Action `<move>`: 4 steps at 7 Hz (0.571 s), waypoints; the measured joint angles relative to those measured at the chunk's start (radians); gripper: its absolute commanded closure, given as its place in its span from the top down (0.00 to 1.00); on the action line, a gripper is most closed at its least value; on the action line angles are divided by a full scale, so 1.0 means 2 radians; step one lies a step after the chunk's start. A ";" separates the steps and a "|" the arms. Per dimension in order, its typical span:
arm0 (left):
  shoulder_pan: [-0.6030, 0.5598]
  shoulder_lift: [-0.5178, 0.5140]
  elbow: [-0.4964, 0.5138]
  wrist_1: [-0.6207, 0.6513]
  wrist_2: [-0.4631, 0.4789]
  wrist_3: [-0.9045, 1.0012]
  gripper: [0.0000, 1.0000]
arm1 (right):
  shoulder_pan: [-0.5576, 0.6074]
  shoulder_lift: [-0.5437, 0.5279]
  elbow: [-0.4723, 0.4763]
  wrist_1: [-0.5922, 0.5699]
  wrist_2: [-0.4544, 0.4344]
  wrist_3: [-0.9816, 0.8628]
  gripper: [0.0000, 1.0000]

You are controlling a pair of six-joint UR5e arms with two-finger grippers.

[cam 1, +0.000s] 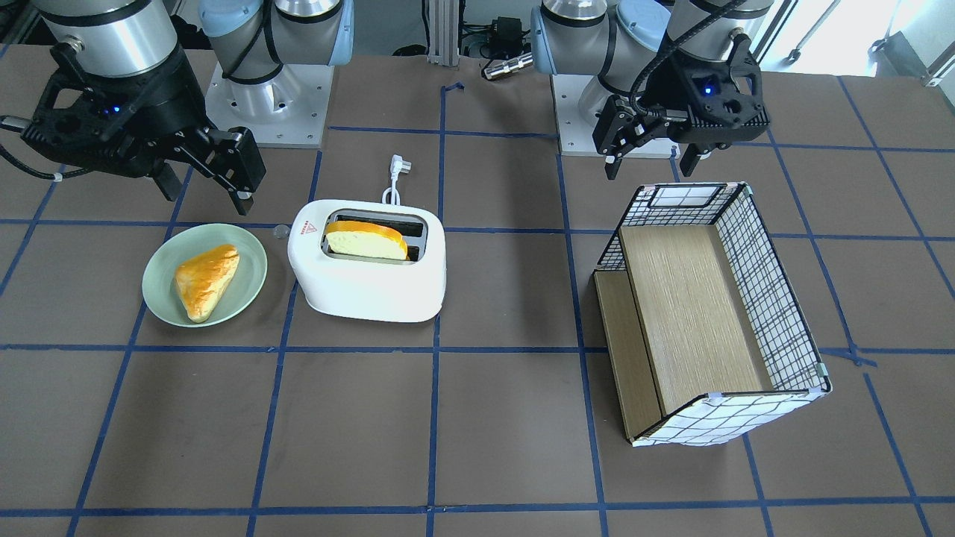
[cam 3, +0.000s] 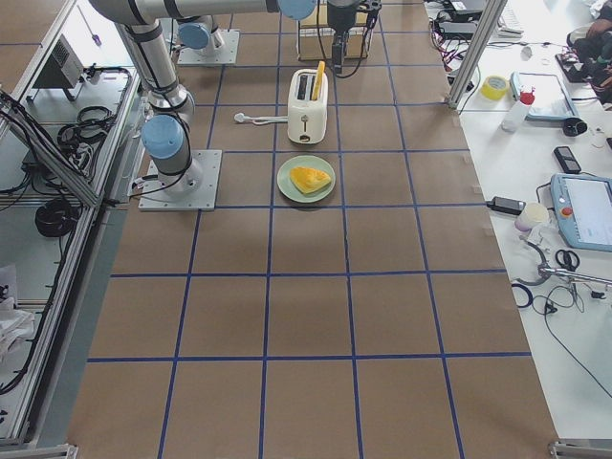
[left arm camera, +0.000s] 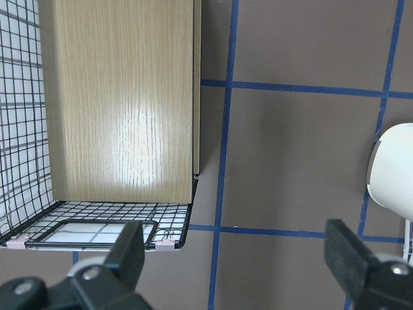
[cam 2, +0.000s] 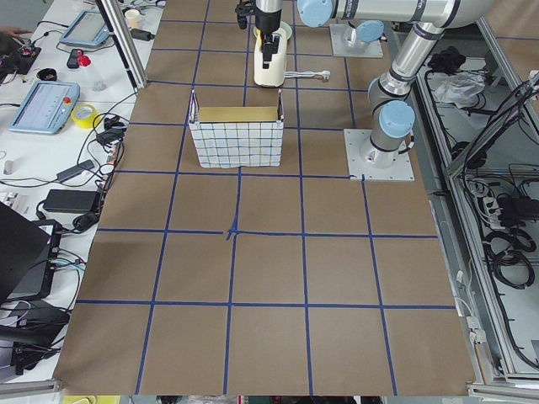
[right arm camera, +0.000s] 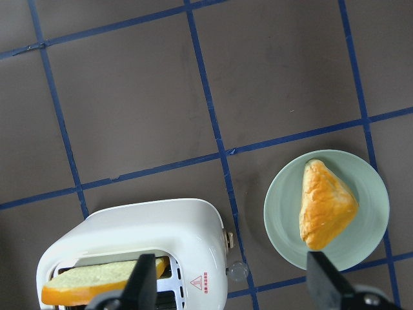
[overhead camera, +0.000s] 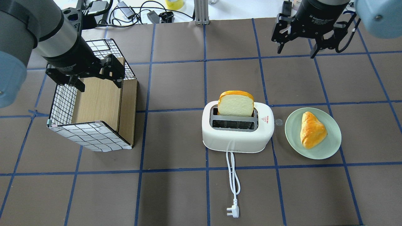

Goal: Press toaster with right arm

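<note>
White toaster, bread slice in one slot, sits well apart from the wide-fingered right gripper; left gripper even wider.

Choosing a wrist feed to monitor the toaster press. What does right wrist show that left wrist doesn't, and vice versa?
Only right wrist: the toaster top with a bread slice in one slot, a small knob on its end, and a green plate holding a pastry. Only left wrist: a wire-grid basket with wood panels inside. Both: the toaster, just a white sliver at left wrist's right edge, and the brown table with blue grid lines.
</note>
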 measured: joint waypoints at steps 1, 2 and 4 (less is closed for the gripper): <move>0.000 0.000 0.000 0.000 0.000 0.000 1.00 | 0.000 0.000 0.000 0.000 0.000 -0.005 0.83; 0.000 0.000 0.000 0.000 0.000 0.000 1.00 | 0.000 0.000 0.000 0.001 0.000 -0.006 0.77; 0.000 0.000 0.000 0.000 0.000 0.000 1.00 | 0.000 0.000 0.000 0.008 -0.001 -0.006 0.31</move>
